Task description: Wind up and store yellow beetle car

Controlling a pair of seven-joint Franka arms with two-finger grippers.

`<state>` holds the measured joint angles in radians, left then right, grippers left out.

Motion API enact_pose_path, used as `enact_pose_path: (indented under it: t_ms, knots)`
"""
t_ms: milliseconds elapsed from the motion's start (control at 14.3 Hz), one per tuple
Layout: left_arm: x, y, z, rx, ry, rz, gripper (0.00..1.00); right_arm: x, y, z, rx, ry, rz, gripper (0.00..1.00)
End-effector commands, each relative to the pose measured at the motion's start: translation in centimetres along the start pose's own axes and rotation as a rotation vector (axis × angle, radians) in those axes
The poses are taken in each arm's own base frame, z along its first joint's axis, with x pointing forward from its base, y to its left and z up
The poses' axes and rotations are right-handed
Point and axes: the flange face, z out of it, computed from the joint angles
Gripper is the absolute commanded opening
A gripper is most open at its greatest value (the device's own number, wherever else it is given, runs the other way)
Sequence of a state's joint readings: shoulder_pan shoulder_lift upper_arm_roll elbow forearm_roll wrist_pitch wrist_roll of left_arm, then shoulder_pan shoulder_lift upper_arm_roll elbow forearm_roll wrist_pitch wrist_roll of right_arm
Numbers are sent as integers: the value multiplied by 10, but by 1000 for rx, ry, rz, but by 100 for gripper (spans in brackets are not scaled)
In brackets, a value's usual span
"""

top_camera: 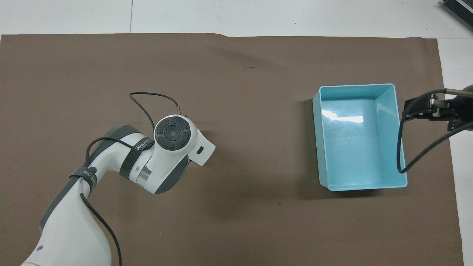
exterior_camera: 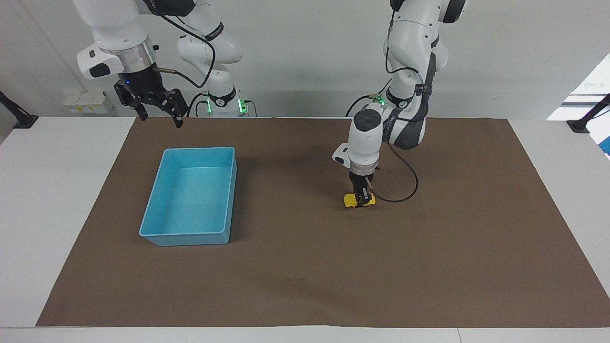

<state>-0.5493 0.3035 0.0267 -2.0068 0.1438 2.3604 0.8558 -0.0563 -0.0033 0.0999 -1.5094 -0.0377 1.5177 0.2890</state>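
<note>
Left gripper (exterior_camera: 360, 196) fingers pinch the yellow beetle car (exterior_camera: 359, 200) on the counter (exterior_camera: 429, 247); right gripper (exterior_camera: 153, 105), fingers spread, waits above.

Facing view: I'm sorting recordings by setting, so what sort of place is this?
Probably a robotics lab: two Franka arms fixed at a white table with a brown mat, a blue bin, and a bare white wall.

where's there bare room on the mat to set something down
Bare mat runs between the blue bin and the yellow beetle car, and from both to the mat's edge farthest from the robots. Crowded only at the car, gripped by the left gripper. The right gripper waits raised.
</note>
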Motion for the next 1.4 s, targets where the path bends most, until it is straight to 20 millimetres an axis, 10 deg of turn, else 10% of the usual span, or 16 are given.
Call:
enact_pose_path:
  t_ms: [0, 631, 701, 771, 1332]
  knots:
    - [-36, -21, 34, -3, -22, 25, 0, -2, 2, 0, 29, -9, -11, 100]
    - [-82, -47, 34, -5, -28, 26, 0, -2, 2, 0, 29, -9, -11, 100]
    - [-82, -47, 30, -5, -30, 17, 28, -2, 2, 0, 29, -9, -11, 100]
    - [-82, -50, 16, 6, -25, 21, 99, -2, 2, 0, 29, -9, -11, 100]
    - [-88, -60, -83, 74, 18, -181, 100, -2, 2, 0, 29, -9, -11, 100]
